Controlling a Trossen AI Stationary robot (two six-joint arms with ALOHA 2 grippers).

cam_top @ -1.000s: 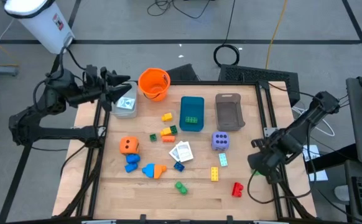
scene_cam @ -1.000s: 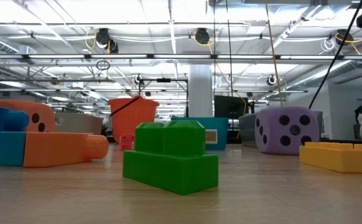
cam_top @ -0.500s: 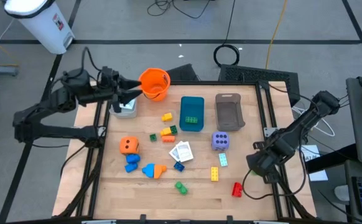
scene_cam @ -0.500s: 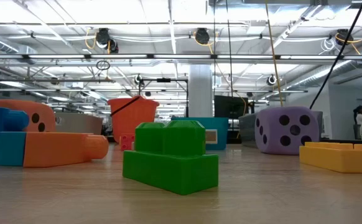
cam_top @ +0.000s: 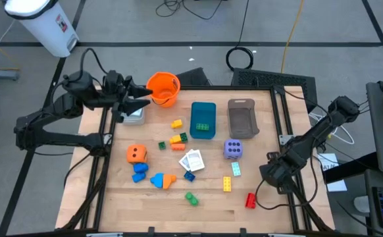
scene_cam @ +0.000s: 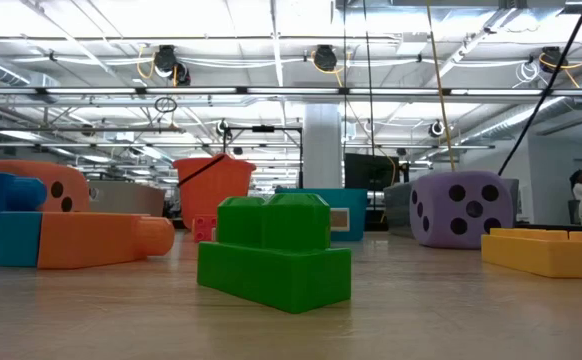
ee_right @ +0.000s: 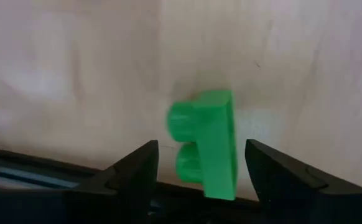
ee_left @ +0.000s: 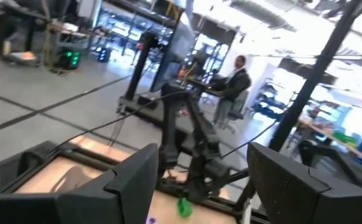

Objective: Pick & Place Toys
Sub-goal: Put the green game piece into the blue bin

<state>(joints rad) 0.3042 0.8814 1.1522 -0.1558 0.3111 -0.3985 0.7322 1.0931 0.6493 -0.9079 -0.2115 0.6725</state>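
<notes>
My right gripper [ee_right: 201,144], lower right of high view; jaws spread, untouching; green brick [ee_right: 215,140] dead ahead between them, long axis along my fingers; left gripper [cam_top: 142,100] spread, upper left, far off.

Near edge of the table [cam_top: 178,212] is bare wood, open to approach, apart from a green brick [cam_top: 191,197] and red brick [cam_top: 250,200]. Centre crowded: teal tray [cam_top: 203,120], grey tray [cam_top: 242,118], purple die [cam_top: 233,149], cards [cam_top: 192,160]. Orange bucket [cam_top: 162,89] blocks the far-left corner, seemingly close beside the left gripper [cam_top: 139,100].
</notes>
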